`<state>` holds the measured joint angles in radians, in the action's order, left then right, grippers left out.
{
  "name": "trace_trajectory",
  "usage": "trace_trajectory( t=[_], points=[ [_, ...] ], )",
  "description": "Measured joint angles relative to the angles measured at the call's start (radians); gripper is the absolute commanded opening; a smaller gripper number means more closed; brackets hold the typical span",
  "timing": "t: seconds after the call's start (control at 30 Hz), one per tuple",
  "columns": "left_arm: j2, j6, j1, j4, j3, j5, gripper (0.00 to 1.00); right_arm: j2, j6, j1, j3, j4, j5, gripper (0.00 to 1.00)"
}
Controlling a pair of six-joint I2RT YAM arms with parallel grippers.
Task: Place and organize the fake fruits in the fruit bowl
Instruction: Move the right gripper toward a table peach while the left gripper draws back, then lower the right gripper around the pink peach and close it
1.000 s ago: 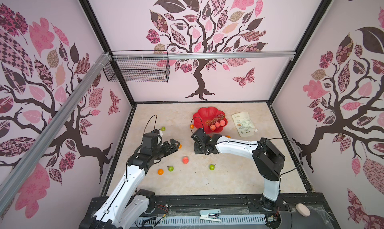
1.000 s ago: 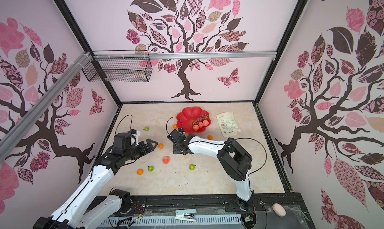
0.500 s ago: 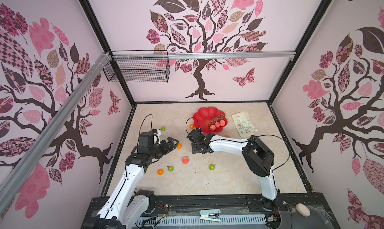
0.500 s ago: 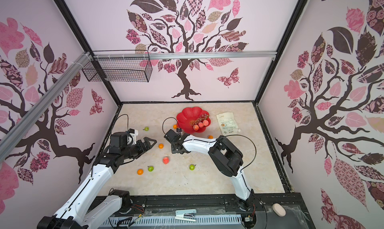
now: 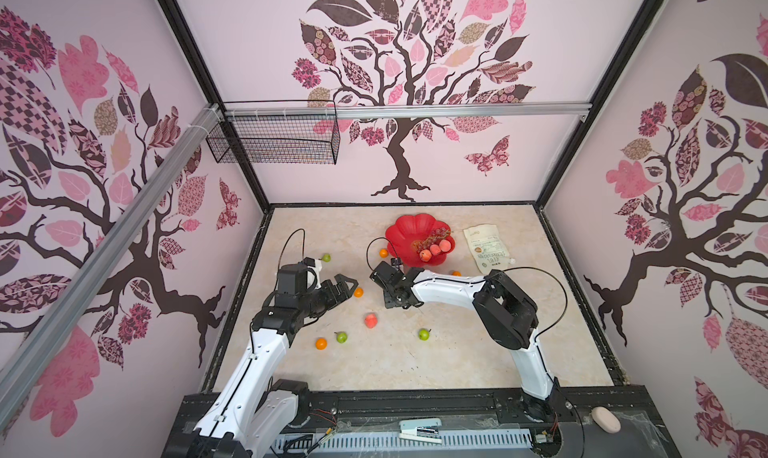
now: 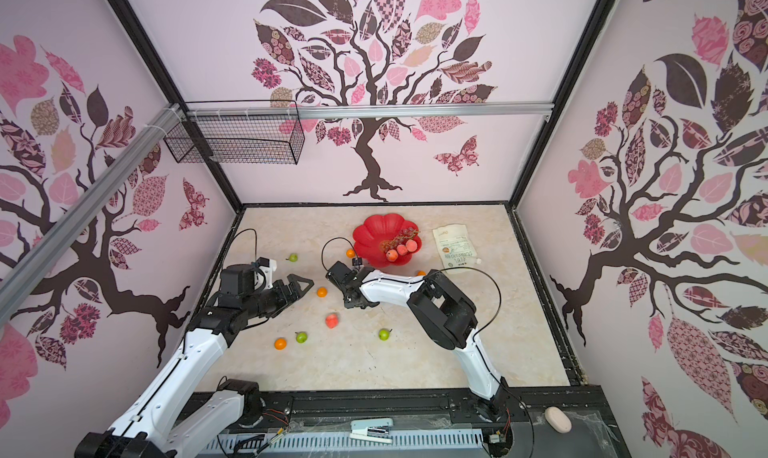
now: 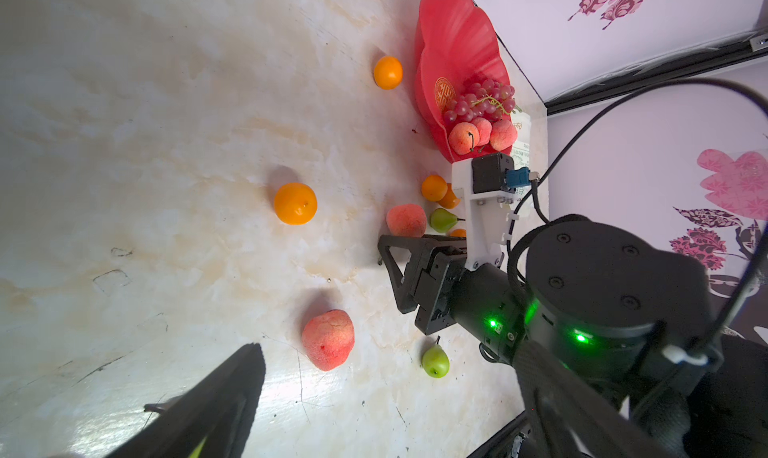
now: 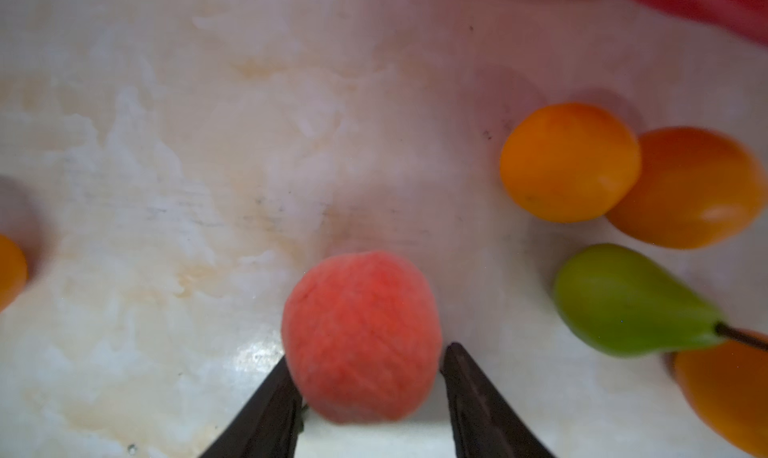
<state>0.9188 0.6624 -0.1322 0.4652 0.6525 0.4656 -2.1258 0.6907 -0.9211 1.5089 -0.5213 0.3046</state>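
Right pincer [image 8: 365,358] straddles a peach [image 8: 360,335] on the table [image 5: 457,360], whether clamped I cannot tell; two touching oranges [image 8: 569,161] and a pear [image 8: 623,306] crowd beside it, toward the fruit bowl [image 5: 405,229], which holds three peaches [image 7: 463,138] and one grape bunch [image 7: 482,101]. Paper packet [image 5: 487,248] flanks the bowl. Left pincer [image 5: 347,289] gapes wide near an orange [image 5: 358,292]. Loose: two peaches, four green fruits [image 5: 341,337], six oranges

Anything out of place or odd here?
The grape bunch and three peaches crowd one side of the fruit bowl, leaving the rest bare. A printed paper packet, not a fruit, lies flat beside it.
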Motion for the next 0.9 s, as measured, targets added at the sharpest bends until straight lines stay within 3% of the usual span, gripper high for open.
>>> trace_trajectory(
  t=[0.3, 0.57, 0.9],
  points=[
    [0.0, 0.0, 0.0, -0.004, 0.0, 0.008, 0.98, -0.006, -0.018, 0.0, 0.007, 0.005, -0.005, 0.4],
    [0.008, -0.003, 0.0, -0.016, -0.001, 0.021, 0.98, 0.0, -0.023, 0.0, -0.023, 0.053, 0.004, 0.21],
    [0.047, -0.004, 0.0, -0.02, -0.001, 0.046, 0.98, 0.021, -0.026, 0.0, -0.064, 0.095, 0.013, 0.12]
  ],
)
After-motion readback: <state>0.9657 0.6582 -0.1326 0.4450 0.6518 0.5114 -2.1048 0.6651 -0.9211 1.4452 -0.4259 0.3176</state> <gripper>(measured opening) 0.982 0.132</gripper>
